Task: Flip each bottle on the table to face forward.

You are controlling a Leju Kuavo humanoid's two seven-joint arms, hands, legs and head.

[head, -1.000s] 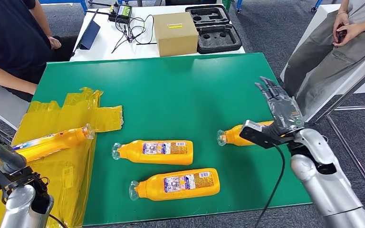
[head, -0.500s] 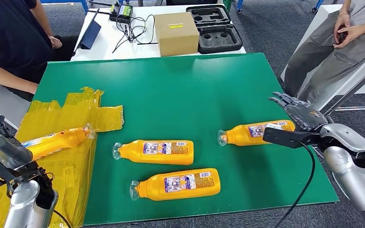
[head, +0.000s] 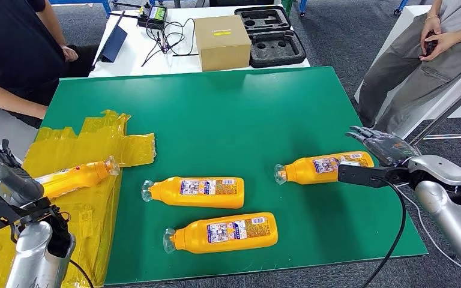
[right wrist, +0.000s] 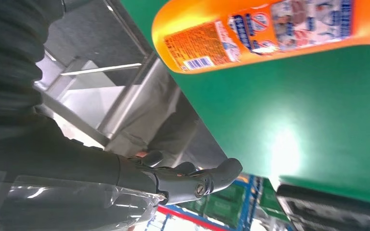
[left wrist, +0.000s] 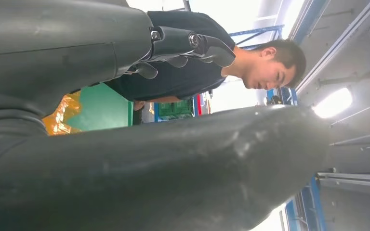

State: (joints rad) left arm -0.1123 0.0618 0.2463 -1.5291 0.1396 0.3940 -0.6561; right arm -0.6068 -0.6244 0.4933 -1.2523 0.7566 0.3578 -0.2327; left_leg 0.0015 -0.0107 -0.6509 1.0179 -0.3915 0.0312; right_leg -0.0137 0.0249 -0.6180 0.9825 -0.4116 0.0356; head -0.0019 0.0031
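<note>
Glossy orange bottles [head: 323,168] lying on matte green counter [head: 234,114]; left hand [head: 3,171] and right hand [head: 379,146] empty, fingers spread.

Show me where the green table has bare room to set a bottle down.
The far half of the green table is bare, from the cardboard box side down to the bottles. The near middle is crowded: three orange bottles. Yellow wrapping covers the left edge.

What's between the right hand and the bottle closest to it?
Nothing. In the head view the right hand hovers by the right end of that bottle, not visibly touching it.
</note>
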